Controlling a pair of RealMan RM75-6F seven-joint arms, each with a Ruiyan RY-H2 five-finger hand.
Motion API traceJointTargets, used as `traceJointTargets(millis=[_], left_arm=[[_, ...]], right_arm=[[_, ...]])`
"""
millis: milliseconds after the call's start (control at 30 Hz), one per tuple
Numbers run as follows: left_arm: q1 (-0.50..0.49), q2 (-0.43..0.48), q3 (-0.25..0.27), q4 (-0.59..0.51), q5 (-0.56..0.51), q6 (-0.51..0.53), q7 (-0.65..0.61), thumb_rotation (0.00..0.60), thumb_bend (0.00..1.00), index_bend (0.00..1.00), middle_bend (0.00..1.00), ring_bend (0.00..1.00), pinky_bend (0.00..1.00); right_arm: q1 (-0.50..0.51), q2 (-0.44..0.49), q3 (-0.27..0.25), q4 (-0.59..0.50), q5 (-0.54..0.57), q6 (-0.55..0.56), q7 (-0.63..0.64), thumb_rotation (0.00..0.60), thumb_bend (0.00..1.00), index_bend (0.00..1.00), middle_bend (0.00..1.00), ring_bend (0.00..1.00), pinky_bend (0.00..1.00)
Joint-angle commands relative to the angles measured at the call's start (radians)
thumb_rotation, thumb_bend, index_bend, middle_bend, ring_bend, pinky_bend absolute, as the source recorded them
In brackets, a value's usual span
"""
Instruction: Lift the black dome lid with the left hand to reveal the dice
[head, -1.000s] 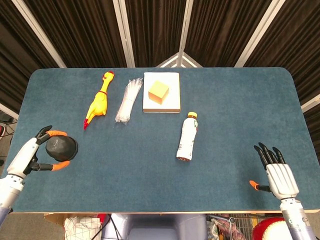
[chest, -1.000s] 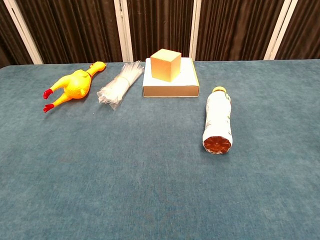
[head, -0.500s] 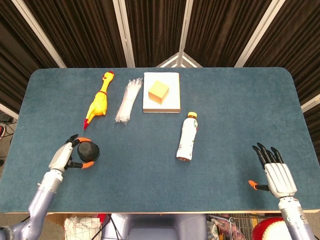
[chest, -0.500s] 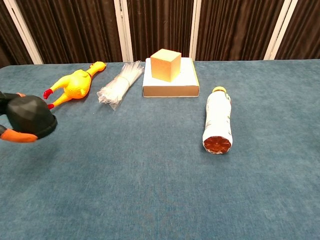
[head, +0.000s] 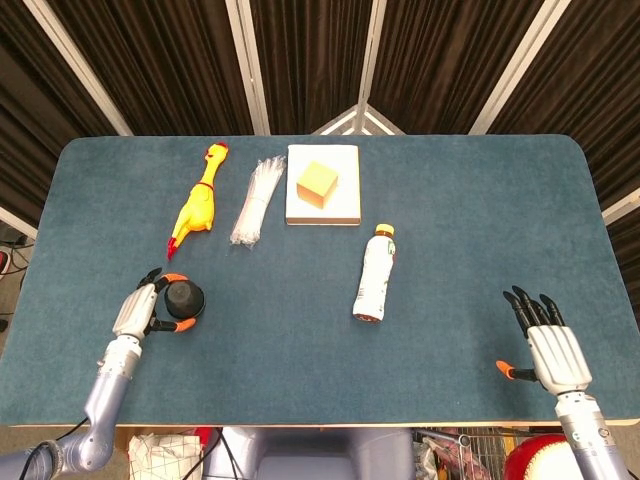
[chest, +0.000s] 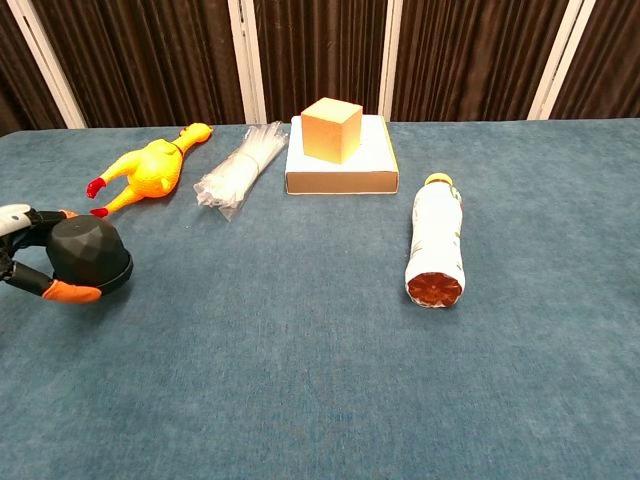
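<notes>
Black dome lid (chest: 90, 255) sitting in the left hand (head: 148, 308), low over the surface (chest: 320, 380).
Fingers (chest: 70, 292) are pinching its sides; right hand (head: 556, 358) is resting spread.

No words or numbers can be made out anywhere. The bottle (chest: 436, 243) lying on the table (chest: 300, 380) carries a pale printed label, but its markings are too small and blurred to read from either camera. The white box (chest: 340, 170) shows plain sides.
</notes>
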Motion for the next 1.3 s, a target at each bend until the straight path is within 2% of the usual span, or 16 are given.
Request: traceJointTargets(millis=[33,433,767,1033,1300], left_arm=[[-0.001,-0.001,0.001,0.001,0.009,-0.006,-0.003,0.600,0.54,0.29,0.45,0.00,0.00],[-0.007,0.018,0.007,-0.025,0.004,-0.024,0.057,0.600,0.50,0.28,0.37,0.00,0.00],[-0.011,0.039,0.014,-0.048,-0.020,-0.049,0.099,0.600,0.42,0.22,0.22,0.00,0.00],[-0.009,0.060,0.013,-0.059,-0.018,-0.060,0.089,0.600,0.40,0.18,0.14,0.00,0.00],[-0.006,0.084,0.015,-0.083,-0.016,-0.056,0.100,0.600,0.40,0.17,0.14,0.00,0.00]], right_arm=[[-0.001,-0.001,-0.001,0.001,-0.002,0.001,0.003,0.600,0.15,0.00,0.00,0.15,0.00],[0.005,-0.003,-0.004,0.006,-0.004,-0.010,0.016,0.600,0.15,0.00,0.00,0.15,0.00],[0.008,-0.001,-0.005,0.000,-0.004,-0.014,0.020,0.600,0.15,0.00,0.00,0.15,0.00],[0.007,0.000,-0.005,0.001,-0.007,-0.010,0.026,0.600,0.15,0.00,0.00,0.15,0.00],[0.011,0.000,-0.007,0.000,-0.005,-0.018,0.024,0.600,0.15,0.00,0.00,0.15,0.00]])
